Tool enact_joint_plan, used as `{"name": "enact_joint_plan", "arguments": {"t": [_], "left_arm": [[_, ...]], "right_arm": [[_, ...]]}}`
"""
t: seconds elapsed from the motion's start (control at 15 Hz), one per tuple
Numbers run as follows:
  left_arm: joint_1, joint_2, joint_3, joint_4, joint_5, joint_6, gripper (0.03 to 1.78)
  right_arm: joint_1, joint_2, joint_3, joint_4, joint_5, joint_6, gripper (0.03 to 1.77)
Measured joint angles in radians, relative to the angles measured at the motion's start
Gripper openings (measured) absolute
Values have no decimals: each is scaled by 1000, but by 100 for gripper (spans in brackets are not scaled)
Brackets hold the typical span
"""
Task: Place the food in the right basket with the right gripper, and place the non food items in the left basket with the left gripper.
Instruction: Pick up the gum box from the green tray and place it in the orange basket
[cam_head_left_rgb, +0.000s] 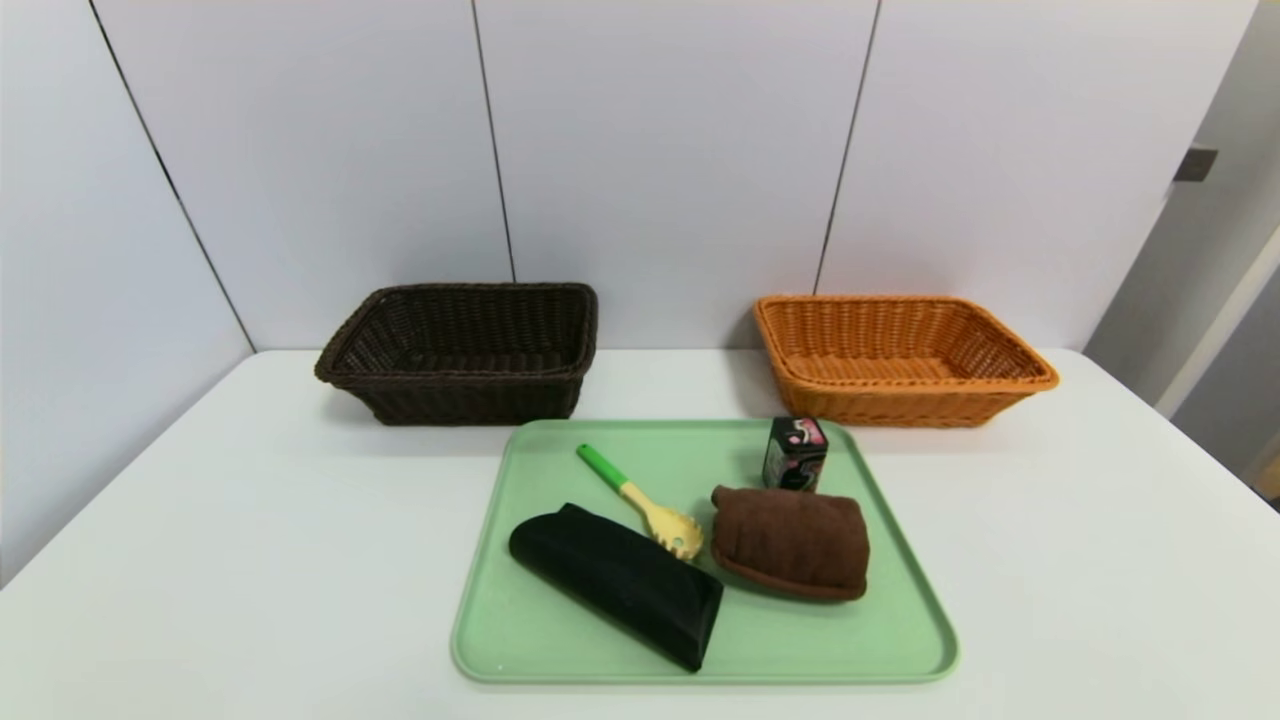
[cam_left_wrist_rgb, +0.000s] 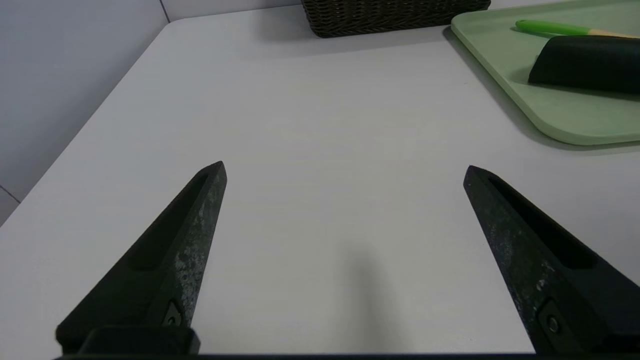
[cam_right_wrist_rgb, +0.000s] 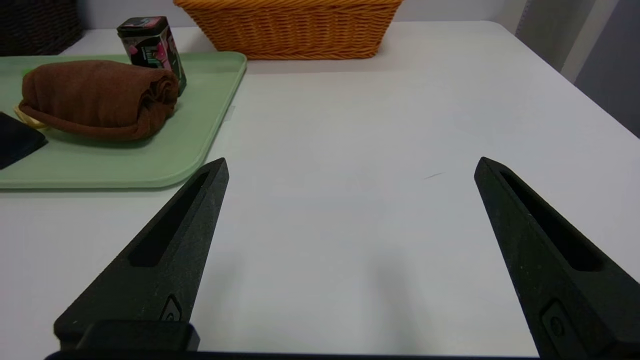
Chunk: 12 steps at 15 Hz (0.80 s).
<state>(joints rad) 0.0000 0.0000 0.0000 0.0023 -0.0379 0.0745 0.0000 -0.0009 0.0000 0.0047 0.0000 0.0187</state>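
Observation:
On a green tray (cam_head_left_rgb: 520, 640) lie a brown folded towel (cam_head_left_rgb: 792, 542), a long black pouch (cam_head_left_rgb: 620, 583) and a yellow pasta spoon (cam_head_left_rgb: 645, 505) with a green handle. The food, a small dark box with pink print (cam_head_left_rgb: 795, 453), stands at the tray's far right corner. Behind the tray stand the dark brown left basket (cam_head_left_rgb: 462, 350) and the orange right basket (cam_head_left_rgb: 900, 358). Neither arm shows in the head view. My left gripper (cam_left_wrist_rgb: 345, 170) hangs open over bare table to the tray's left. Over bare table to the tray's right, my right gripper (cam_right_wrist_rgb: 351, 165) is open and holds nothing.
The white table (cam_head_left_rgb: 250, 520) meets a grey panelled wall at the back. Its right edge (cam_right_wrist_rgb: 575, 85) falls off beside a grey door. In the wrist views the tray's near corners (cam_left_wrist_rgb: 565, 130) (cam_right_wrist_rgb: 165, 175) lie close to each gripper.

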Motion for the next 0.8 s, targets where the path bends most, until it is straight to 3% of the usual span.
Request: {"name": "enact_joint_plan", "arguments": {"t": [0.27, 0.47, 0.8], "left_arm": [[-2, 0, -16, 20, -5, 0, 169], [-2, 16, -118, 110, -8, -13, 169], [-2, 240, -303, 177, -39, -81, 169]], "right_arm": [[0, 0, -1, -1, 0, -3, 170], [0, 14, -83, 32, 10, 7, 170], [10, 216, -253, 62, 8, 11, 170]]}}
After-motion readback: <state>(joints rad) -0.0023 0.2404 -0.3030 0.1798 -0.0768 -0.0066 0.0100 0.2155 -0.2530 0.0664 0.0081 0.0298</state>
